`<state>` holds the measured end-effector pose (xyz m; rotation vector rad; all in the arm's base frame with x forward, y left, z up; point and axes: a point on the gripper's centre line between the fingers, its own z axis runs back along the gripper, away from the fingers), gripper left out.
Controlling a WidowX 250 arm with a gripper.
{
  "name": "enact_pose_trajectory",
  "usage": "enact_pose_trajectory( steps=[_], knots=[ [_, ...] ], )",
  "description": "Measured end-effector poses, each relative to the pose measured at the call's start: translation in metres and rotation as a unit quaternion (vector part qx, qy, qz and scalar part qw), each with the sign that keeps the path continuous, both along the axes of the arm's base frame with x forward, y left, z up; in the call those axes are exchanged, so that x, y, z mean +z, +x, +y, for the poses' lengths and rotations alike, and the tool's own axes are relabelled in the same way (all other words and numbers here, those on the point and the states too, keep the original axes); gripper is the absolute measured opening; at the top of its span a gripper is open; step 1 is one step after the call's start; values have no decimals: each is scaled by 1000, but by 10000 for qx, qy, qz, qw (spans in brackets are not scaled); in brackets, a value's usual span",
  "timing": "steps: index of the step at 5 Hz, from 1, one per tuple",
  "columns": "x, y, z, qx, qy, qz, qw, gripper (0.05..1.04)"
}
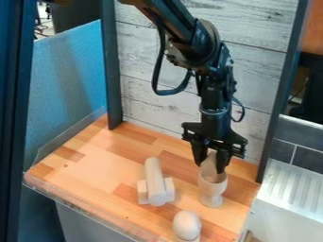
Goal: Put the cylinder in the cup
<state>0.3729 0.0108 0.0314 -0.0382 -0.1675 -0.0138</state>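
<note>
One pale wooden piece (210, 174) sits between the fingers of my end effector (210, 165), down at five o'clock in my view. I have the fingers parted by about the width of that piece, one on either side, and they look closed on it. Its lower end reaches the mouth of the stemmed wooden cup (212, 190), which stands upright on the desk (82, 176) right below me; the fingers hide too much for me to say whether this piece is a cylinder. A long wooden cylinder (155, 182) I can make out plainly lies on the desk at six o'clock, outside the cup, its near end angled slightly toward five. Pale block shapes (169, 188) poke out on both sides of it, though I can't tell whether they are one block or two. Nearer me, between five and six o'clock, I see a rounded wooden egg shape (187, 224) on a support. Whitewashed planks (142, 56) rise at twelve, a blue panel (72, 75) stands at ten, and a ribbed white surface (293, 189) sits at four.
</note>
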Motion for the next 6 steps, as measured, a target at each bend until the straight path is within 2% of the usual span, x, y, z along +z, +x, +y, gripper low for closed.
enact_pose_trajectory(
  steps=[1,2,3,4,5,6],
  knots=[
    [-8,-1,-1,28,-26,99,9999,581],
    [-8,0,-2,-24,6,39,10000,888],
    [-9,0,-4,-45,-31,4,10000,1014],
    [-11,-5,-1,-20,-130,59,9999,1008],
    [14,-8,12,159,-194,-243,9994,1003],
    [38,-15,37,549,-233,-405,9974,1003]
  ],
)
